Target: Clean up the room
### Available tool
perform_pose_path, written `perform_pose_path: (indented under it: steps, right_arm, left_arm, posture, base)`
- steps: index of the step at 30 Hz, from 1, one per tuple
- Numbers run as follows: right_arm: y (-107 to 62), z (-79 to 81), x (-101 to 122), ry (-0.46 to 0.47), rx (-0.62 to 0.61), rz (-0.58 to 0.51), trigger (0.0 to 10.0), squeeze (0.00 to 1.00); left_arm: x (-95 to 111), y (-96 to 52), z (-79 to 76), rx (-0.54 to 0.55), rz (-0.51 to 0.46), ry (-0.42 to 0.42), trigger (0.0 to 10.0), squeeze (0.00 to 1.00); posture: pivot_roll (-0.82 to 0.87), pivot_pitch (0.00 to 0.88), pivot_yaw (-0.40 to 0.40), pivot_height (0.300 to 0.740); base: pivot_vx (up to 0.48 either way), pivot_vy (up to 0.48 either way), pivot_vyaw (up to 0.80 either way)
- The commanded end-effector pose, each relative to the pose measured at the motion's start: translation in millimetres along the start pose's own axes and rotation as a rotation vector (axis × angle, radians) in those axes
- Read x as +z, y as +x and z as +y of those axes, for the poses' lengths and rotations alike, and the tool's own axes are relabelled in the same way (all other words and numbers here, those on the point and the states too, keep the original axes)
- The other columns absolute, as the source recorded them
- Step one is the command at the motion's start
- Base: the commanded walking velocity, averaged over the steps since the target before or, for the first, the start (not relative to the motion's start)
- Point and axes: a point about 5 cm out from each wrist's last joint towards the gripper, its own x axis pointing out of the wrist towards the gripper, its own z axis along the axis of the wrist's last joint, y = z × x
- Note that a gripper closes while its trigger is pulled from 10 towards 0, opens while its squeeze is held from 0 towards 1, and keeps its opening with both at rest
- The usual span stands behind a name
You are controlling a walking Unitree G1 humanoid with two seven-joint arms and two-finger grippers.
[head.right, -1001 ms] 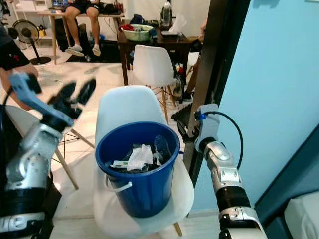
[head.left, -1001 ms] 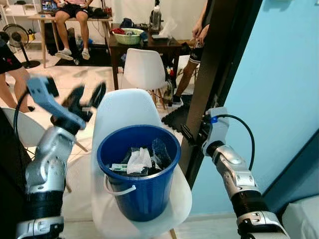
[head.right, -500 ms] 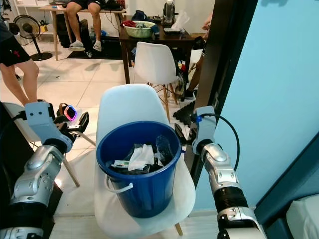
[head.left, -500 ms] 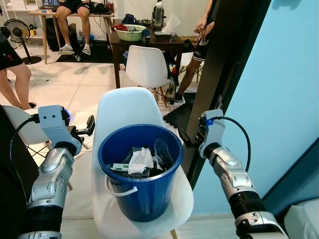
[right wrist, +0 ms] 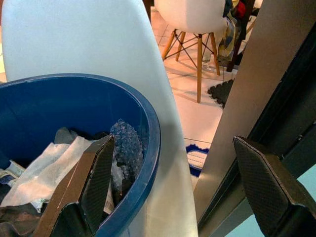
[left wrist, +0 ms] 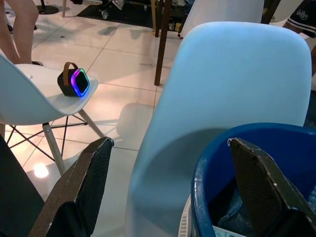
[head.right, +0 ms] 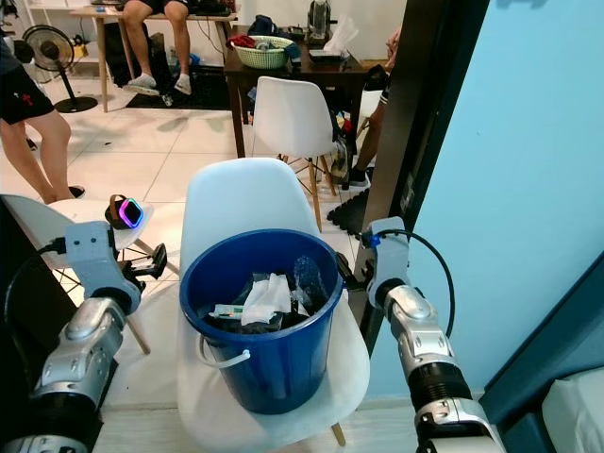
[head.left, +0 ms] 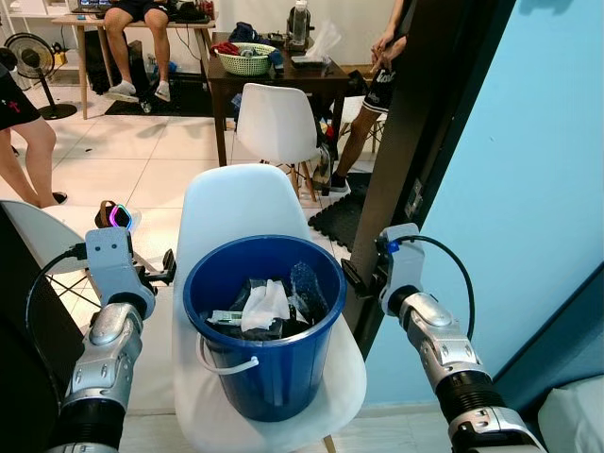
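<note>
Blue bucket [head.left: 264, 326] of trash sits on white chair [head.left: 236, 212]. Left gripper [left wrist: 168, 190] at 9 o'clock, right gripper [right wrist: 175, 190] at 3, both spread wide, empty. Likely step: grasping rim; next, close in evenly.

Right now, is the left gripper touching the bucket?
No. The open left gripper is left of the bucket rim, and both eye views show a gap.

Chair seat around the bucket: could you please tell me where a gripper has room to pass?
Bare strips of seat lie right of and before the bucket. Left gripper and right gripper flank its rim, open. The bucket itself is crowded with trash.
</note>
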Motion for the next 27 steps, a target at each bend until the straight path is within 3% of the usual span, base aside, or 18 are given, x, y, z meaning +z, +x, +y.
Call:
perform_pose_path:
  steps: [1,6,11,12,19,21,24,27]
  right_arm:
    - [-1.3,-0.3,-6.8,-0.021,0.0,0.031,10.0,0.0]
    - [-0.5,0.6,-4.4,-0.02,0.007,0.022,10.0,0.0]
    - [-2.2,-0.2,-17.1,-0.043,0.003,0.072,10.0,0.0]
    - [-5.6,-3.2,-30.7,-0.033,-0.016,0.12,10.0,0.0]
    - [-13.6,-6.4,-54.7,-0.016,-0.039,0.201,10.0,0.0]
    - [-24.0,-9.7,-77.4,0.003,-0.067,0.279,10.0,0.0]
    - [-28.3,-10.6,-85.9,0.015,-0.078,0.309,10.0,0.0]
    - [-44.8,-16.0,-112.0,0.017,-0.124,0.406,10.0,0.0]
  left_arm:
    - [-15.8,-4.4,-2.7,0.004,0.054,0.016,10.0,0.0]
    - [-24.0,-5.4,-4.6,0.008,0.076,0.021,10.0,0.0]
    - [-34.3,-7.4,-4.8,0.007,0.104,0.027,10.0,0.0]
    - [-42.5,-9.9,-3.3,0.01,0.129,0.037,10.0,0.0]
    - [-58.8,-16.7,2.7,0.032,0.187,0.039,10.0,0.0]
    - [-72.0,-23.2,6.7,0.042,0.233,0.044,10.0,0.0]
    - [-76.1,-25.5,8.3,0.047,0.248,0.043,10.0,0.0]
    - [-89.9,-33.4,12.3,0.063,0.298,0.039,10.0,0.0]
  posture:
    - [-0.03,0.0,-0.033,0.74]
    - [-0.02,0.0,-0.039,0.74]
    - [-0.03,0.0,-0.036,0.74]
    - [-0.03,0.0,-0.04,0.74]
    - [-0.03,0.0,-0.037,0.74]
    - [-0.03,0.0,-0.042,0.74]
    - [-0.04,0.0,-0.04,0.74]
    - [-0.03,0.0,-0.045,0.74]
  base:
    - [-0.262,0.0,0.0]
    - [-0.262,0.0,0.0]
    - [-0.264,0.0,0.0]
    - [0.262,0.0,0.0]
    - [-0.202,0.0,0.0]
    - [-0.283,0.0,0.0]
    - [-0.281,0.0,0.0]
    - [-0.282,0.0,0.0]
